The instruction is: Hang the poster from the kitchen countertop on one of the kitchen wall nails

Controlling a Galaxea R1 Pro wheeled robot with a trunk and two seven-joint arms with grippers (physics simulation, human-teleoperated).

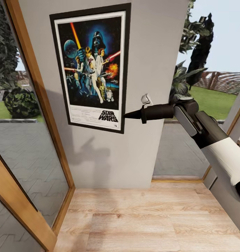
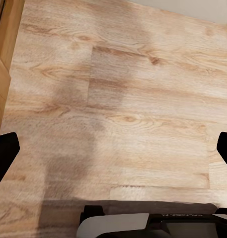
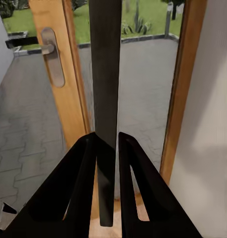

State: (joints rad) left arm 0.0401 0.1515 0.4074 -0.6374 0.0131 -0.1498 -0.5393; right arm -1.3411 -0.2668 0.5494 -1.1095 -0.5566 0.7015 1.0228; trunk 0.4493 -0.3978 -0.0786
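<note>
The poster (image 1: 91, 68) is seen in front of the grey wall (image 1: 148, 70), upright, between two wood-framed windows. Its lower right edge, at about 4 o'clock on the frame, is clamped between the fingers of the right gripper (image 1: 128, 114), which reaches in from 3 o'clock. In the right wrist view, the dark frame edge (image 3: 106, 99) is pinched between both fingers (image 3: 78, 193). The left gripper (image 2: 113, 148) is spread wide over the plank floor (image 2: 118, 99).

"STAR WARS" stands at the bottom of the poster (image 1: 92, 66).
</note>
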